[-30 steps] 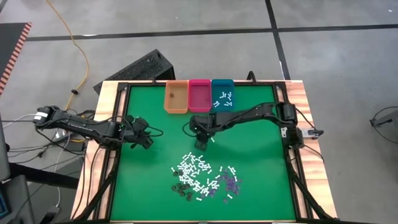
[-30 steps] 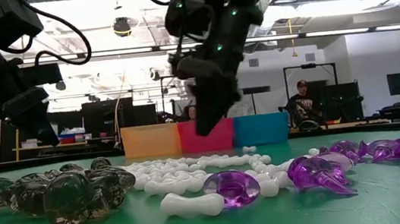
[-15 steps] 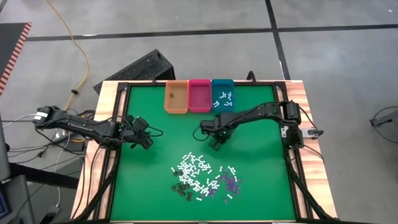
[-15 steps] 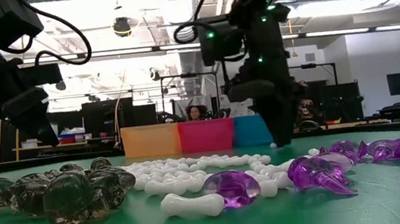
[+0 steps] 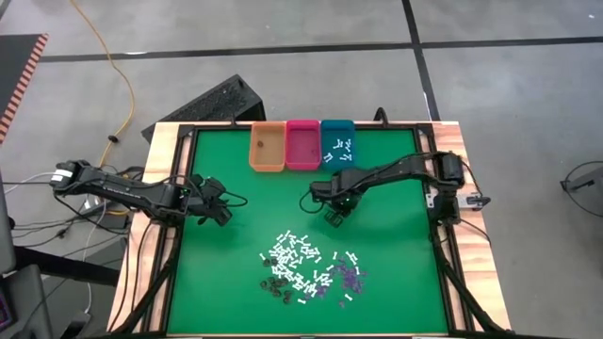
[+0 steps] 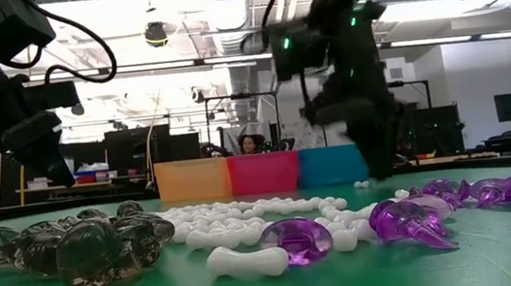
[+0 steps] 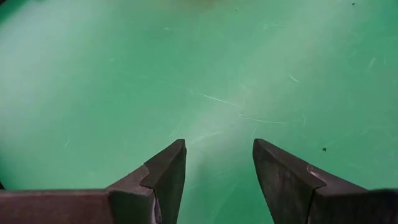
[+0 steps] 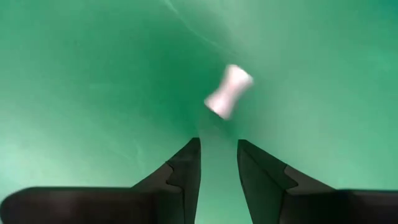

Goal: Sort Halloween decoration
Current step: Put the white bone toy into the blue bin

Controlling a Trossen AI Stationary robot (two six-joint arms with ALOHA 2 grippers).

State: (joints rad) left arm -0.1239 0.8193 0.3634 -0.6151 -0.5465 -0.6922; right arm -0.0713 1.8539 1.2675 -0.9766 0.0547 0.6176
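The Halloween decoration lies as a loose pile on the green mat near the front: white sticks (image 5: 294,252), purple bits (image 5: 349,276), dark bits (image 5: 276,287). In the low view the same white sticks (image 6: 236,225), purple bits (image 6: 297,240) and dark bits (image 6: 73,248) fill the foreground. My right gripper (image 5: 336,216) (image 8: 219,144) points down at mid-table, between pile and bins, open by a narrow gap with nothing between its fingers. One white stick (image 8: 229,91) shows just beyond its fingertips. My left gripper (image 5: 219,217) (image 7: 219,146) waits open over bare mat at the left.
Three bins stand in a row at the mat's far edge: orange (image 5: 267,146), pink (image 5: 302,143) and teal (image 5: 338,141), the teal one with several white sticks in it. A black frame (image 5: 429,179) borders the mat. People sit in the room behind the table (image 6: 390,136).
My right gripper has gone toward the table's right edge, sinking a little, and has tipped from a slant to pointing straight down while rolling about its own axis. Its finger gap looks unchanged. The pile has stayed put.
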